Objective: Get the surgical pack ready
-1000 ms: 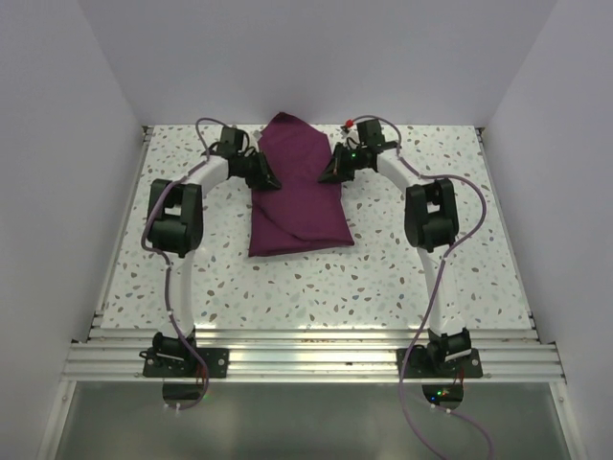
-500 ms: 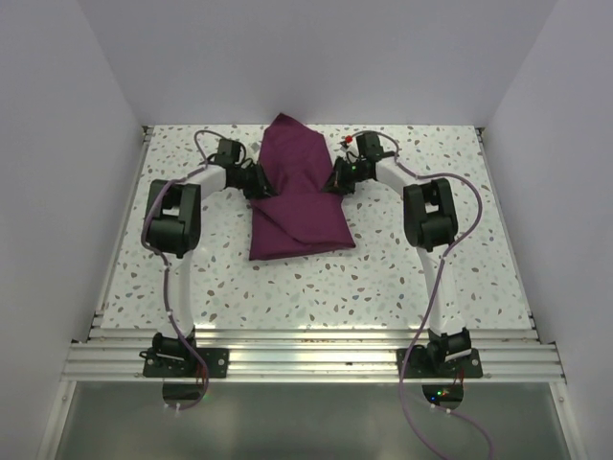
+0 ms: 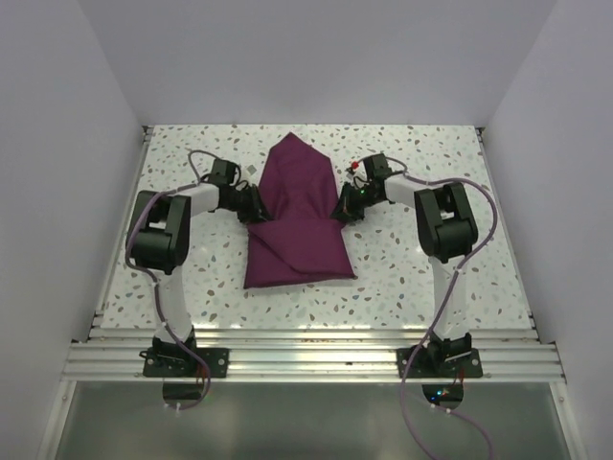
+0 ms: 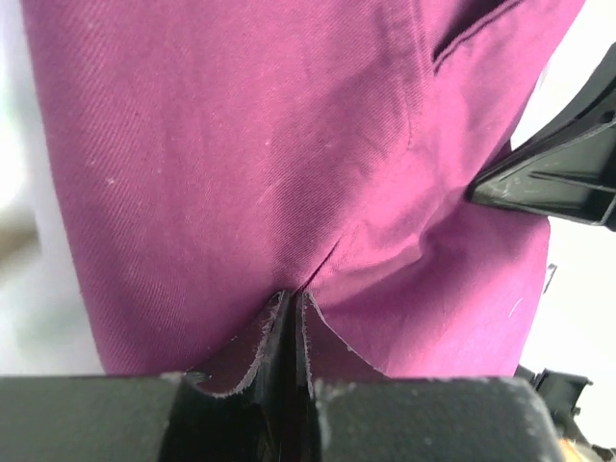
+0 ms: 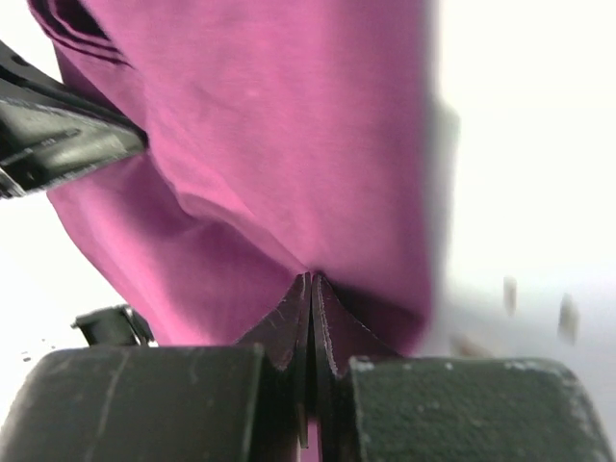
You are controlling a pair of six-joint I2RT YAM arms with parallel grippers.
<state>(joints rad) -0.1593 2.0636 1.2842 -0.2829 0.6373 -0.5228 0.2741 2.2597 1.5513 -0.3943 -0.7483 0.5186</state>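
The surgical pack [image 3: 297, 225] is a deep-maroon cloth bundle lying mid-table, its far end drawn up into a point. My left gripper [image 3: 257, 209] is shut on the cloth's left edge. In the left wrist view the fabric [image 4: 241, 144] is pinched between the closed tips of this gripper [image 4: 296, 295]. My right gripper [image 3: 340, 213] is shut on the right edge, and the right wrist view shows cloth [image 5: 289, 125] puckering at its closed tips [image 5: 313, 277]. Each wrist view shows the other gripper across the cloth. What the bundle holds is hidden.
The speckled table [image 3: 412, 278] is walled by white panels on the left, right and far sides. An aluminium rail [image 3: 306, 359] carrying both arm bases runs along the near edge. Purple cables loop beside each arm.
Both grippers have drawn back toward the near edge, still pinching the cloth. The whole bundle has slid nearer with them, and its far end now stands as a sharper point.
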